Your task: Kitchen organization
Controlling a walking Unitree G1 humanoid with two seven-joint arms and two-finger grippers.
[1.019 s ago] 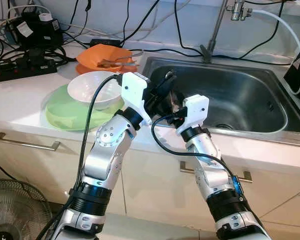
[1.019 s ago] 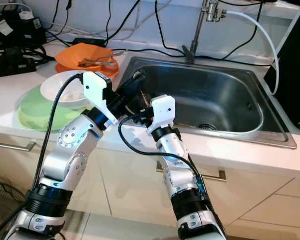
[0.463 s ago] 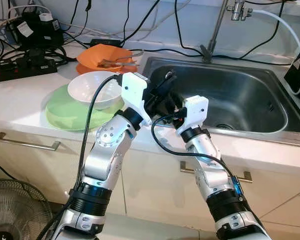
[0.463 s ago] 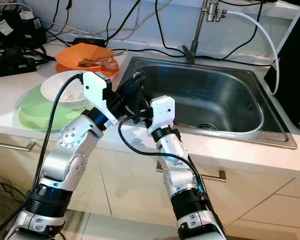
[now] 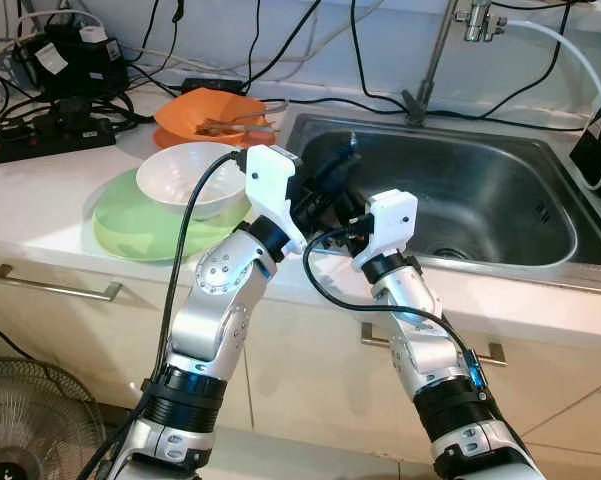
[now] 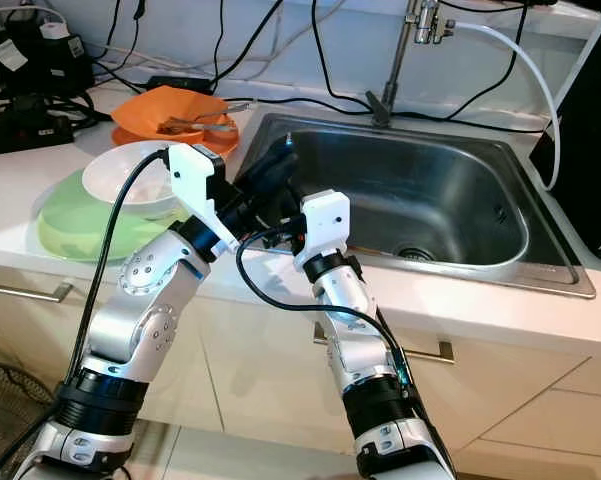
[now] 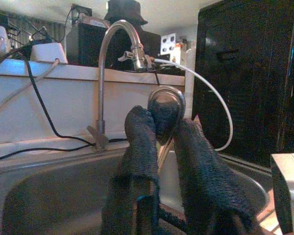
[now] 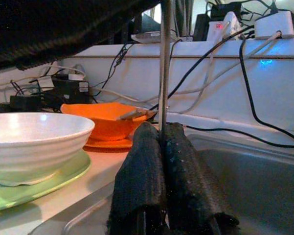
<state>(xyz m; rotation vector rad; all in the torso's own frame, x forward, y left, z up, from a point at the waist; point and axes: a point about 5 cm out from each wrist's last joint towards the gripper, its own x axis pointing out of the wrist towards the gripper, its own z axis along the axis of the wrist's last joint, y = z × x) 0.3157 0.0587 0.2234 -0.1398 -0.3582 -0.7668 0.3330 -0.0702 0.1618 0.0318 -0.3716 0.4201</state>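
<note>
A metal spoon is held between both grippers above the front left corner of the steel sink [image 5: 480,205]. My left gripper [image 7: 161,122] is shut on the spoon's bowl [image 7: 166,108], which stands upright between its black fingers [image 7: 139,142]. My right gripper [image 8: 161,132] is shut on the thin spoon handle [image 8: 165,73], which rises straight out of its pads. In the left eye view, the left gripper [image 5: 340,165] sits just above and behind the right gripper [image 5: 342,218], the two nearly touching; the spoon itself is mostly hidden there.
A white bowl [image 5: 188,178] rests on a green plate [image 5: 130,228] on the counter left of the sink. Behind it an orange bowl [image 5: 210,112] holds utensils. A faucet [image 5: 435,60] with a white hose stands at the back, and cables and a power strip [image 5: 40,140] at back left.
My left gripper has moved only very slightly. The right arm has hardly moved.
</note>
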